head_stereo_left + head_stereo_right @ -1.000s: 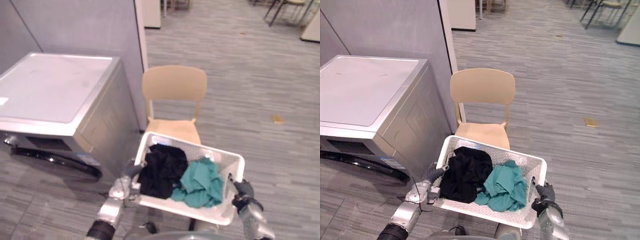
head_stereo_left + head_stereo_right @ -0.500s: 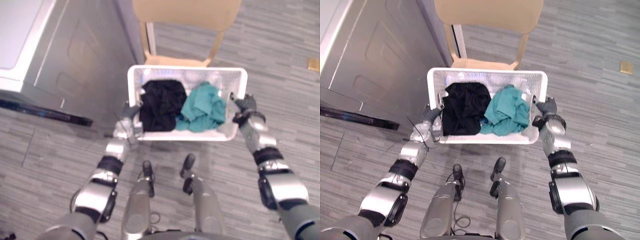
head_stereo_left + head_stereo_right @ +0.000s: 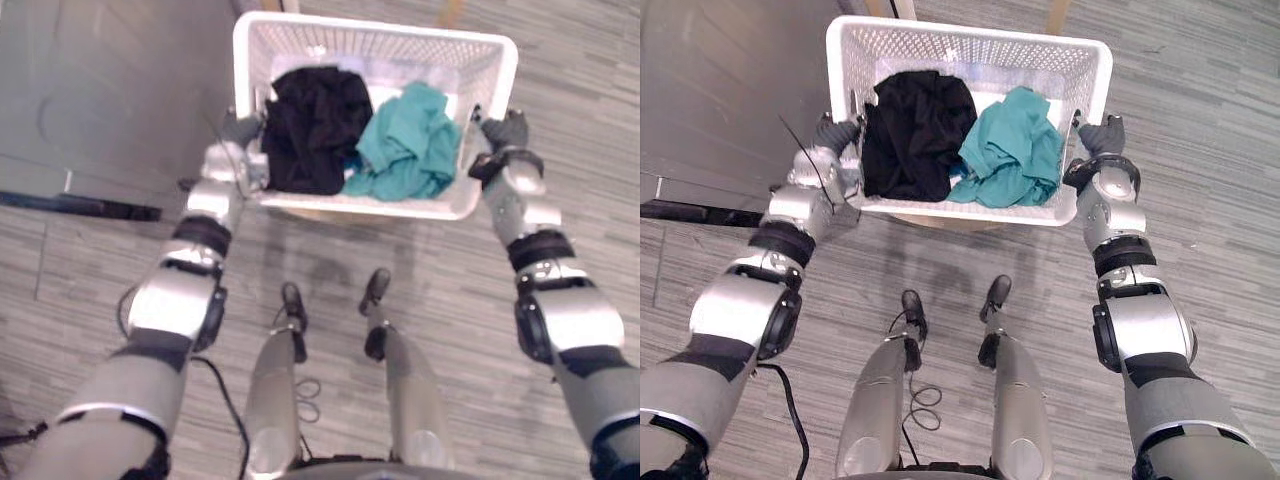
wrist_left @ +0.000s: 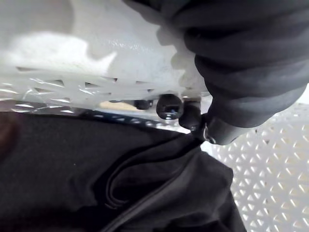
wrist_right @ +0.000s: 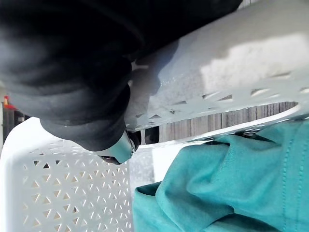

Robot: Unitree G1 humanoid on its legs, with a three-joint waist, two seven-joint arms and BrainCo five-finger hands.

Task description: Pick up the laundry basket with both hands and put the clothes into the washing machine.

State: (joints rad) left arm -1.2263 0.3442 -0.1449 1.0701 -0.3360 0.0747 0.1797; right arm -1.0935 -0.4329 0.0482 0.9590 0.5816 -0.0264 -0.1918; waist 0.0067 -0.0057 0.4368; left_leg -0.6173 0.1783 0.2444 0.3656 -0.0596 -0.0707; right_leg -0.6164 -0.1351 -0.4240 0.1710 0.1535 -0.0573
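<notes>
White moulded plastic on the laundry basket (image 3: pixel 970 45): lattice-pierced walls, smooth rim with a soft sheen. Inside, soft matt cloth: black garment (image 3: pixel 910 130), smooth, with a stitched seam; teal garment (image 3: pixel 1010 150), crumpled fine knit with a stitched hem. Dark ribbed matt covers, rubbery-looking, on left hand (image 3: pixel 828 138) and right hand (image 3: pixel 1100 135). Smooth grey satin metal on the washing machine (image 3: pixel 720 90). Matt, finely streaked grey floor (image 3: pixel 1200 150).

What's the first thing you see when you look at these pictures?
A white basket is held between the two robot arms. The left hand grips one short end and the right hand grips the other. Inside lie a black heap of clothes on the robot's left side and a teal cloth on its right, bright against the grey striped floor.
</notes>
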